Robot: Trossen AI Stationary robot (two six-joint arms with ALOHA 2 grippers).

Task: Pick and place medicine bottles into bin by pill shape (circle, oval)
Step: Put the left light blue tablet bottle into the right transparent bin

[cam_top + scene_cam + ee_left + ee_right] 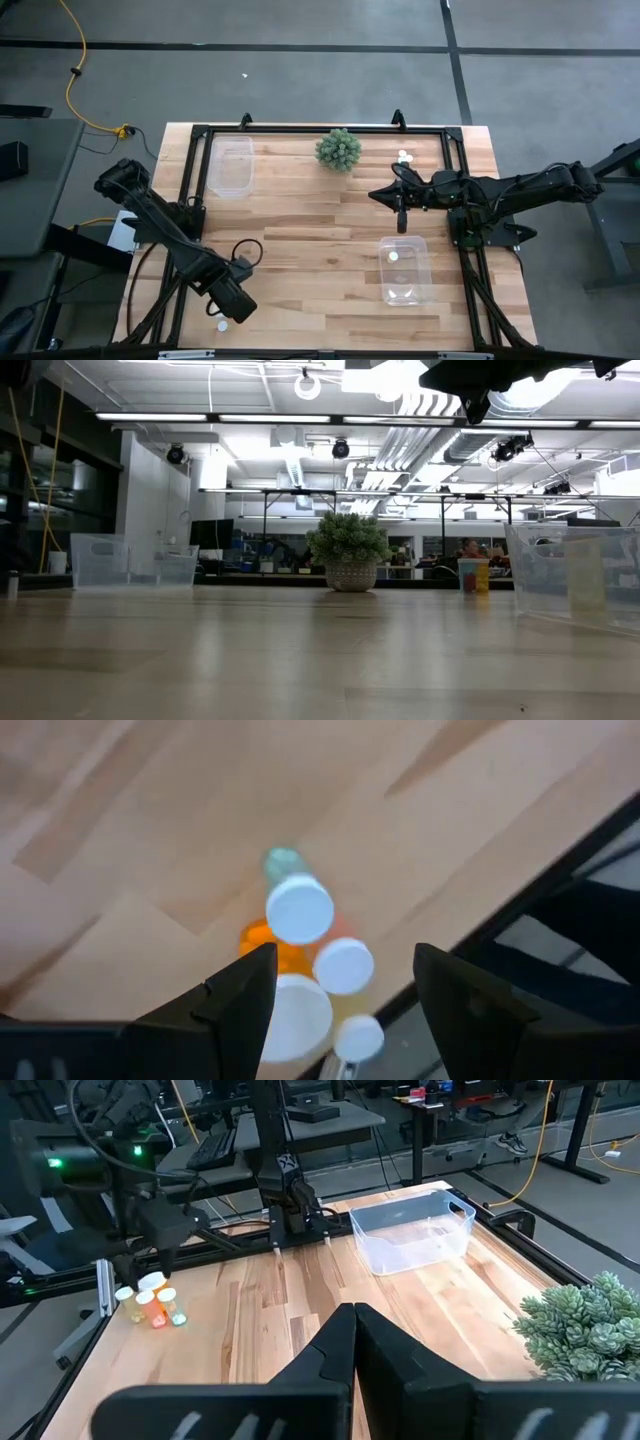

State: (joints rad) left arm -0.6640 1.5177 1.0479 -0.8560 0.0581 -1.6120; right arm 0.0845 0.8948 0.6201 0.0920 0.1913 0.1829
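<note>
high view shows the left end effector low near the table's front left corner, just above a small cluster of medicine bottles by the table's edge. left wrist view looks down past its two dark fingers, which stand spread apart with nothing pinched between them; under and between them the cluster stands upright on the wood, round white caps facing up and orange bodies partly showing, close against one another beside the black frame rail.

the right end effector hangs over the middle right of the table, its fingers pressed together and carrying nothing, as the right wrist view shows them meeting in a closed wedge. it sits just behind a clear bin at the front right, which has at least one white-capped bottle in it. three more white caps rest near the back right rail.

a second clear bin sits at the back left; nothing can be made out in it. a spiky green plant stands at the back centre, between the two sides. low view shows the plant in a pale pot, the bins at either side, and a cluster of bottles, orange and other colours, standing right of the plant.
</note>
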